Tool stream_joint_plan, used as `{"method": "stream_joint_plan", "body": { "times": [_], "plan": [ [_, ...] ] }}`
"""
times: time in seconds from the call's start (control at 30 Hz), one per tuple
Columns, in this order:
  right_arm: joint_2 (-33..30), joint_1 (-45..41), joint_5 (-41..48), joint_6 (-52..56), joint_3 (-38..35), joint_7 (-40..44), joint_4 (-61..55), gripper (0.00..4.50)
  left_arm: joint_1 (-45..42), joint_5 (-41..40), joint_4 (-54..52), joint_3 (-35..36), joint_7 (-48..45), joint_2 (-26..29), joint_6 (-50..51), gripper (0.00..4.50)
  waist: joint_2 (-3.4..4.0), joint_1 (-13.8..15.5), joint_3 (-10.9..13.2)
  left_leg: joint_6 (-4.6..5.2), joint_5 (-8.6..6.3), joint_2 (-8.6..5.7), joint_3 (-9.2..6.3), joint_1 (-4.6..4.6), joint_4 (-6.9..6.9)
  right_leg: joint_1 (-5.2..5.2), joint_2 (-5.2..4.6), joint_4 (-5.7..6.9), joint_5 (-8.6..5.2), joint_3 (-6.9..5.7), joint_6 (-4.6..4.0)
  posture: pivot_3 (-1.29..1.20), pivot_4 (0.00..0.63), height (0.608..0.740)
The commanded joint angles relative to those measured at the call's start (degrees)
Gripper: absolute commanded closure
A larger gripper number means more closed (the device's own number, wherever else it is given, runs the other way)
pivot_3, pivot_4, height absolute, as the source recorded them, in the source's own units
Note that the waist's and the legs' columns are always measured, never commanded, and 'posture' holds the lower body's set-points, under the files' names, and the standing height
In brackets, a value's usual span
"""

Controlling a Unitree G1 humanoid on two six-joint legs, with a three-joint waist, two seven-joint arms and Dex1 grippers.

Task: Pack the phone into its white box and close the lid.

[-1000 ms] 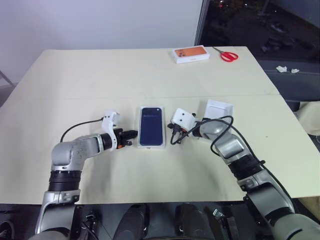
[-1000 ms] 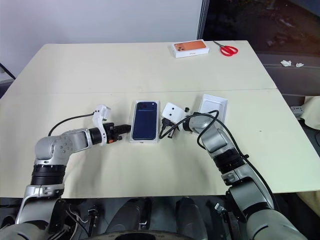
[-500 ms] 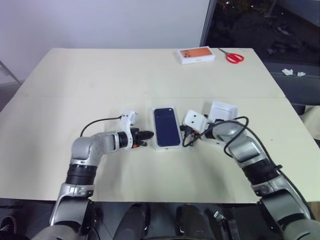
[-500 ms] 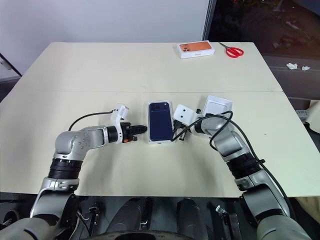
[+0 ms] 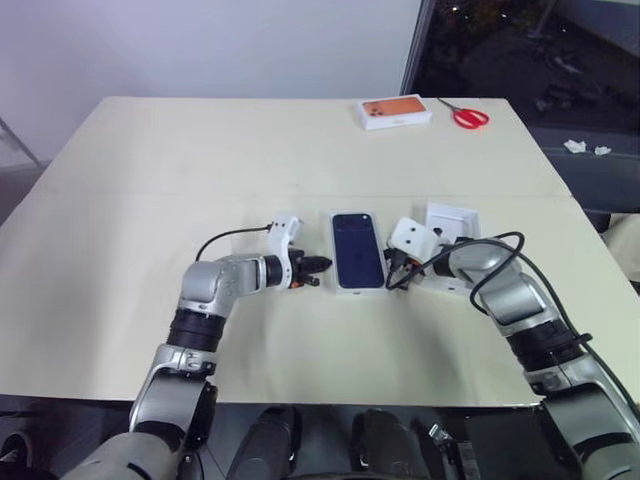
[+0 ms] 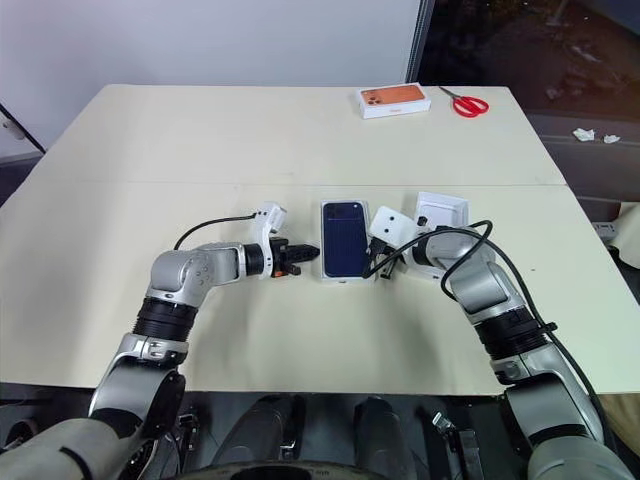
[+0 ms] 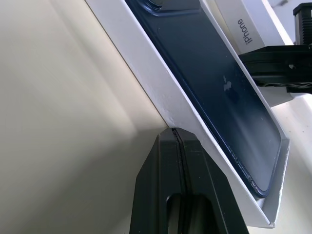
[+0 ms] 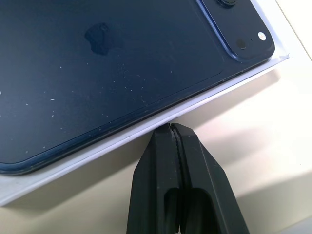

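Observation:
The dark navy phone point(image 5: 358, 249) lies back up inside the white box point(image 6: 345, 280) at the table's middle. My left gripper point(image 5: 322, 265) is shut, and its tips point(image 7: 176, 130) press the box's left wall point(image 7: 146, 63). My right gripper point(image 6: 372, 262) is shut too, with its tips point(image 8: 170, 126) at the box's right wall point(image 8: 97, 146). The box is squeezed between them. The lid point(image 5: 452, 218) lies white inside up, just right of the right gripper, and its side reads "iPhone" point(image 7: 243, 24).
A white box with an orange phone picture point(image 5: 394, 111) and red scissors point(image 5: 468, 116) lie at the table's far edge. Black cables loop from both wrists over the table. A seam crosses the tabletop just beyond the phone.
Both shut grippers have moved to the right together, and the box with the phone has slid right between them, closer to the lid. The camera also shifted early on.

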Motion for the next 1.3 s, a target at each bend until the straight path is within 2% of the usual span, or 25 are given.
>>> {"method": "stream_joint_plan", "body": {
  "times": [0.03, 0.5, 0.8, 1.0, 1.17, 1.3],
  "plan": [
    [-0.64, 0.67, 0.03, -0.63, 0.06, 0.68, 0.69, 4.48, -0.83, 0.81, 0.55, -2.48, -1.45, -1.32, -0.9, 4.5, 0.0, 0.01, 0.0, 0.0, 0.0, 0.0, 0.0, 0.0, 0.0, 0.01, 0.0, 0.0, 0.0, 0.0, 0.0, 0.0, 0.15, 0.74],
    [-1.91, 2.17, 0.06, 0.12, 0.32, 3.3, -1.27, 4.48, -2.03, 3.22, 3.68, -1.94, -2.07, -2.07, -3.41, 4.5, 0.0, 0.09, 0.0, 0.02, -0.01, -0.01, -0.05, 0.02, 0.02, 0.09, 0.0, -0.06, 0.0, -0.03, 0.01, 0.0, 0.15, 0.74],
    [-1.92, 1.43, -0.11, -0.59, -0.33, 2.54, -0.34, 4.48, -0.36, 3.57, 1.0, -2.12, -3.05, -1.08, -2.64, 4.5, 0.0, -0.09, 0.0, 0.04, -0.02, 0.0, -0.05, 0.02, 0.02, 0.08, 0.0, -0.07, 0.0, -0.03, 0.01, 0.0, 0.15, 0.74],
    [-4.84, 1.06, -1.33, -1.53, -0.65, 3.16, -1.28, 4.48, 0.66, 3.01, -1.46, -0.3, -3.82, 3.21, -1.51, 4.5, 0.0, -0.21, 0.0, 0.03, -0.03, 0.03, -0.04, 0.01, -0.01, 0.02, 0.01, -0.06, 0.0, -0.01, 0.01, 0.0, 0.15, 0.74],
    [-7.74, 0.18, -0.36, -1.28, -2.11, 4.61, -1.86, 4.48, 1.31, 4.05, -1.97, 1.47, -6.4, 10.0, -5.56, 4.5, 0.01, -0.47, 0.02, 0.03, -0.03, 0.04, -0.03, 0.0, -0.02, -0.03, 0.02, -0.06, 0.0, 0.0, 0.01, 0.0, 0.15, 0.74],
    [-4.93, 0.37, 7.51, 6.47, -7.85, 4.51, -4.96, 4.48, 3.51, 2.46, -5.2, 4.87, -10.29, 15.79, -10.8, 4.5, 0.01, -1.21, 0.06, 0.02, -0.03, 0.14, 0.01, -0.04, -0.09, -0.15, 0.05, -0.06, 0.0, 0.04, 0.01, 0.0, 0.15, 0.74]
  ]
}}
